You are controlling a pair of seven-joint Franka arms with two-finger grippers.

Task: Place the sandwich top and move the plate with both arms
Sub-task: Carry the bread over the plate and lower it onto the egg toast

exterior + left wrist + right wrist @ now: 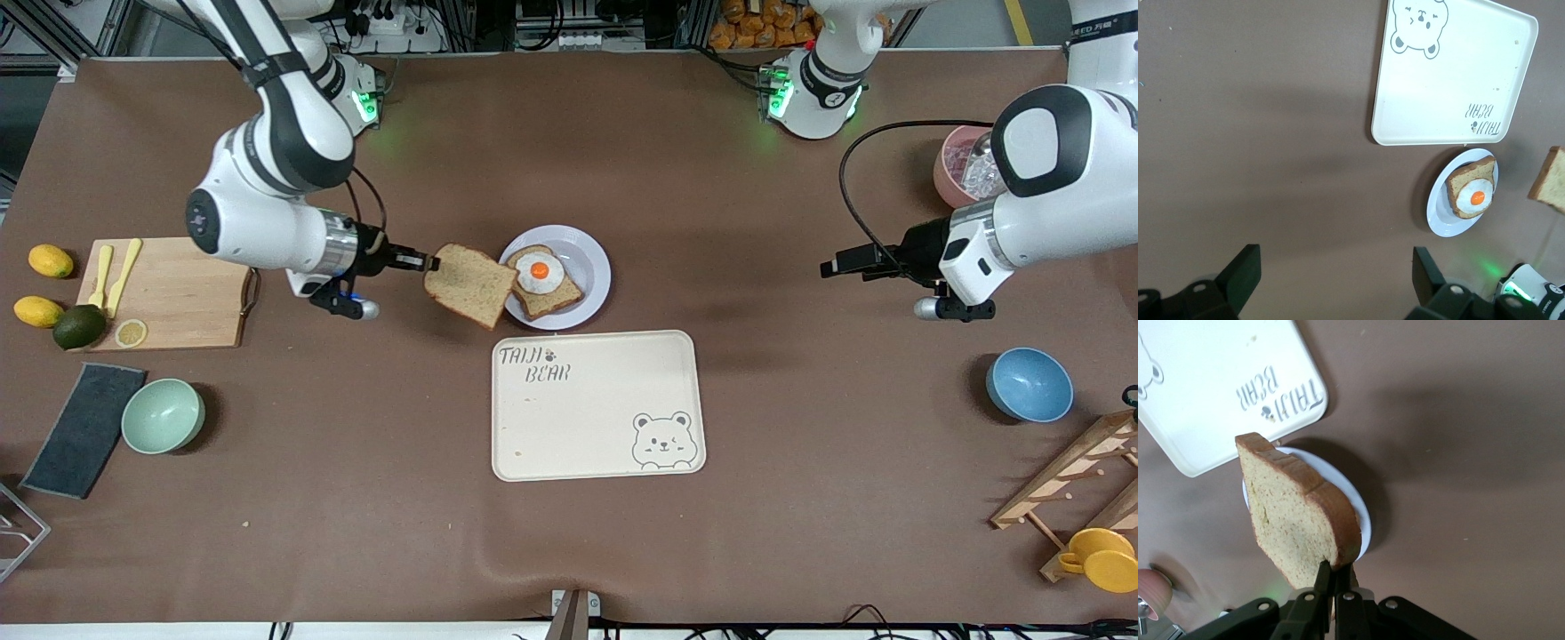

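Two arms reach in over your brown worktop (800,498), the biggest thing in sight. You have the right arm's tool (430,262) clenched on one edge of the sandwich top (468,284), and it holds that plain slice in the air, tilted, over the worktop with its free corner just above the plate's rim at the right arm's end. Your left tool (827,268) hangs released, jaws wide apart and holding nothing, over bare worktop well apart from the plate, toward the left arm's end; that arm waits. Next in size, the cream tray (597,427) with the bear drawing lies flat, nearer to the front camera than the plate and just beside it. You will see the chopping board (182,302) toward the right arm's end. The plate (591,258) sits on the worktop between the arms. On it lies a bread slice (553,300) bearing a fried egg (539,271). From the right wrist view the sandwich top (1295,520) covers most of the plate (1355,503).
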